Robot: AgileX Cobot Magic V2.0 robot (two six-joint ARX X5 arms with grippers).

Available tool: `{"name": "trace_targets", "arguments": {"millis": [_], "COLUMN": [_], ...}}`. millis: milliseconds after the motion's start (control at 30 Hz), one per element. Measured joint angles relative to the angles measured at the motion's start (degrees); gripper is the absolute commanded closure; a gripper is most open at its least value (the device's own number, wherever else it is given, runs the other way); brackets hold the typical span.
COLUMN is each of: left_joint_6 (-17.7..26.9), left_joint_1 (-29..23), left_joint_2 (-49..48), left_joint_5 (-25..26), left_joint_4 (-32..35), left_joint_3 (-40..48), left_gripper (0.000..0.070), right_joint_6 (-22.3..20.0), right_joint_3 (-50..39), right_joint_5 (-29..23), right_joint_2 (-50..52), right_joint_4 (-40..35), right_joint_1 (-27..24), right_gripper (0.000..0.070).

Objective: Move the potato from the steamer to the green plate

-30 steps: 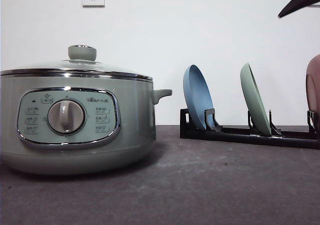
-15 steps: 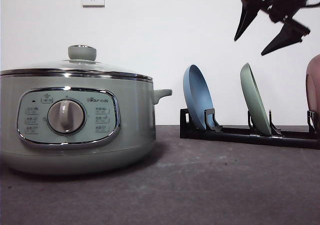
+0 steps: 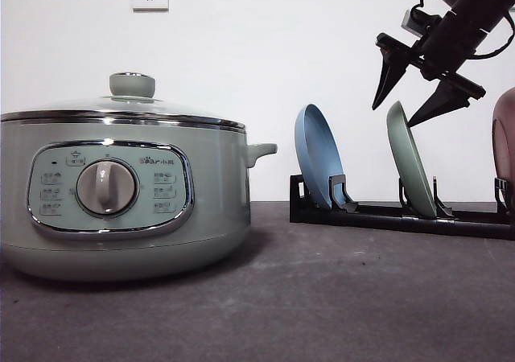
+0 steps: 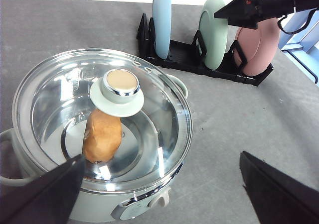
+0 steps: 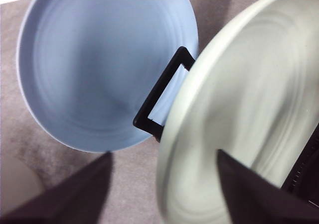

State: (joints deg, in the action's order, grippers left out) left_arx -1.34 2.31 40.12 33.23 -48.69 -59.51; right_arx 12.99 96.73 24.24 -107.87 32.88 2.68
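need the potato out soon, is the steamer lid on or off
On. The glass lid sits on the steamer, with the potato visible through it inside.

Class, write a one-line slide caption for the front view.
Open right gripper above racked green plate; lidded steamer at left.

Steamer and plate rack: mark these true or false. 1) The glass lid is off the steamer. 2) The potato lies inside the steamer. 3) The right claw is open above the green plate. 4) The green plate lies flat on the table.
1) False: the glass lid sits on the round sage-green steamer.
2) True: the orange-brown oval potato shows through the lid.
3) True: the right claw hangs open over the pale mint-green round plate.
4) False: it stands on edge in the black plate rack.
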Motion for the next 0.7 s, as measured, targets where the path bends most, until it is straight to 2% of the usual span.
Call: {"name": "trace_targets", "arguments": {"millis": [133,267,433,700], "left_joint_6": [0.0,0.0,0.0,0.0], "left_joint_1": [0.0,0.0,0.0,0.0], "left_joint_2": [0.0,0.0,0.0,0.0], "left_joint_5": [0.0,0.0,0.0,0.0], "left_joint_4": [0.0,0.0,0.0,0.0], "left_joint_3": [0.0,0.0,0.0,0.0], "left_gripper": [0.0065,0.0065,0.0065,0.0065], "right_joint_6": [-0.02,-0.02,-0.02,0.34], "right_joint_3": [0.0,0.0,0.0,0.0], "right_joint_5": [-0.33,-0.39,-0.39,-0.21], "right_joint_2": [0.0,0.0,0.0,0.0], "right_joint_4": [-0.44,-0.45,-0.44,-0.32], "right_joint_1": [0.2,0.22,0.22,0.22], "right_gripper": [0.051,0.0545,0.0641,0.0693]}}
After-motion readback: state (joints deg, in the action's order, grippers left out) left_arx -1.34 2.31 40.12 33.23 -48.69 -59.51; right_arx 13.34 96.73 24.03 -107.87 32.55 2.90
